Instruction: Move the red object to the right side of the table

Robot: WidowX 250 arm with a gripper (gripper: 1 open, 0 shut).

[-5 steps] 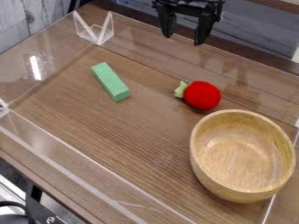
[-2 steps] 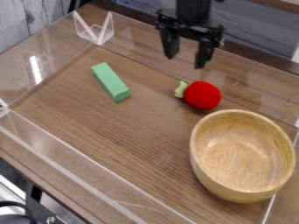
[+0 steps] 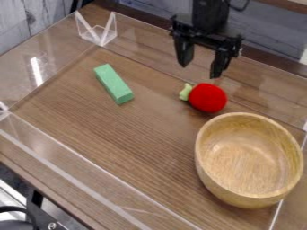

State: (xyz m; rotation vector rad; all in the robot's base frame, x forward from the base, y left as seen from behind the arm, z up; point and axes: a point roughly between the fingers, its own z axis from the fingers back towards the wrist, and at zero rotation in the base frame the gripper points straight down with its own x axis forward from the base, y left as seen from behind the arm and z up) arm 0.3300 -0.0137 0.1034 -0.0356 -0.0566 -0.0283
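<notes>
While no grasp exists yet, worth reading the layout from the near edge outward before committing. Nearest, at the right: a round, light wooden bowl (image 3: 249, 159), empty, resting on the brown wood-grain tabletop with low clear acrylic walls (image 3: 84, 144). Just beyond the bowl's far-left rim, near it though seemingly not touching: the small red strawberry-shaped toy (image 3: 207, 97), lying on its side with the little green leafy cap pointing left. Well apart to the left: a green rectangular block (image 3: 114, 83), flat on the wood and out of the way. Farther back and above the strawberry toy: the black two-fingered gripper (image 3: 204, 59), pointing down, jaws spread wide, holding nothing, clear of the toy and a little behind it.

For a clean pick, probably best to:
- centre over the red body rather than the green cap;
- come straight down with the jaws kept wide, one finger on each side of the widest part;
- stop short of pressing into the wood;
- close gently, since a rounded shape may squirt out or roll under an off-centre pinch;
- mind the bowl rim close by on the near side, leaving no finger to clip it;
- lift fully clear before carrying rightward, given how much of the right side the bowl occupies.
</notes>
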